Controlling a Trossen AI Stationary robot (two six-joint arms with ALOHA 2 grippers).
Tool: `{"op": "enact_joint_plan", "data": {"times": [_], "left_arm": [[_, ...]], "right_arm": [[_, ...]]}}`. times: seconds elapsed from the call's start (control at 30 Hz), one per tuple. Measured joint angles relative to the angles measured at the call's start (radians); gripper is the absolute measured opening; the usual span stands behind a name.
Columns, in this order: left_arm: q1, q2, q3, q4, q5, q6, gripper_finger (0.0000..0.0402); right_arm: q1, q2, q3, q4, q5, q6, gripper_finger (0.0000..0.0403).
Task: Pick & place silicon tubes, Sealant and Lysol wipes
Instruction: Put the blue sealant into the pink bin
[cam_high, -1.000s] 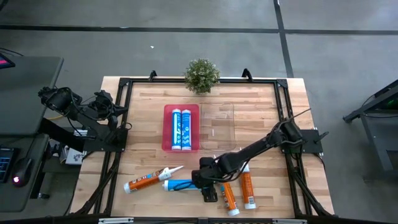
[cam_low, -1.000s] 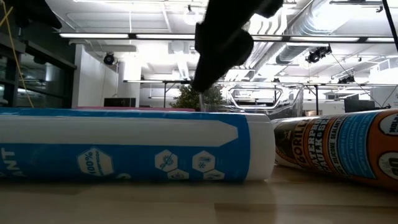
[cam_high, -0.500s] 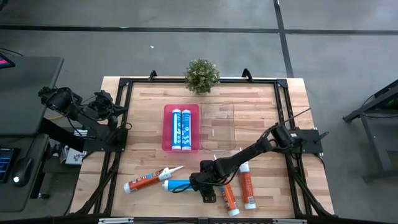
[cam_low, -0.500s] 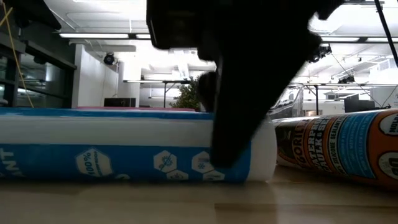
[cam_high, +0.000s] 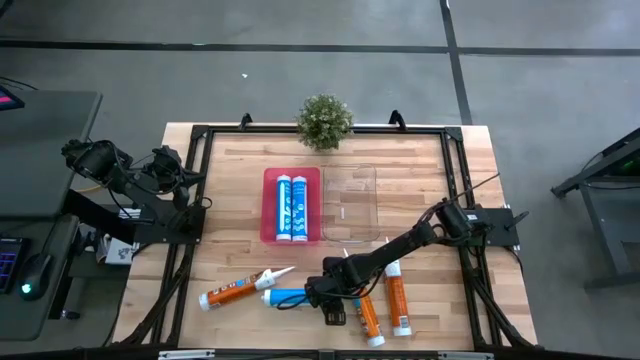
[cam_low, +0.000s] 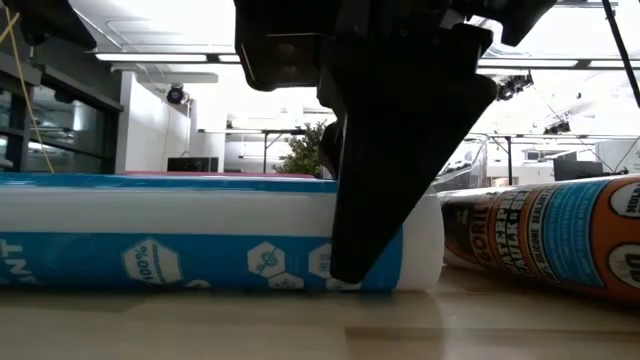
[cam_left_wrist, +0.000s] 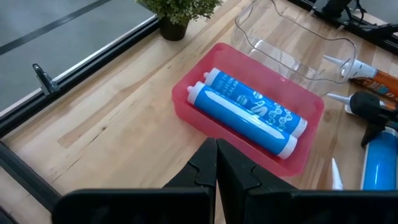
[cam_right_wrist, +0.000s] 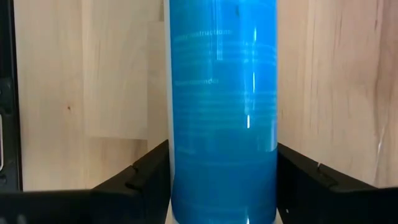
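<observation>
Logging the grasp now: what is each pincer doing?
Left pincer: shut, empty, parked at the table's left edge.
Right pincer: closed on the blue plastic sealant tube.

Right arm reaches lower than a second ago. Right gripper (cam_high: 318, 294), then above and behind blue tube (cam_high: 290, 298), now sits down over its rear end, fingers (cam_right_wrist: 140, 177) gripping tube on both sides. In low view, dark finger (cam_low: 385, 200) now fills frame centre, covering tube's end, where a second ago gripper hung small above it.
</observation>
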Motion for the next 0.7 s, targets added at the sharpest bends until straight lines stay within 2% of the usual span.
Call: {"op": "enact_joint_plan", "data": {"times": [0.23, 0.5, 0.7], "left_arm": [[0.000, 0.000, 0.000, -0.011, 0.008, 0.000, 0.0000], [0.000, 0.000, 0.000, -0.014, 0.010, 0.000, 0.0000], [0.000, 0.000, 0.000, -0.014, 0.015, 0.000, 0.0000]], "right_arm": [[0.001, 0.001, 0.000, -0.004, -0.018, 0.027, 0.0212], [-0.004, 0.001, 0.000, 0.012, -0.112, 0.100, 0.0212], [0.012, -0.040, -0.007, -0.008, -0.143, 0.169, 0.0212]]}}
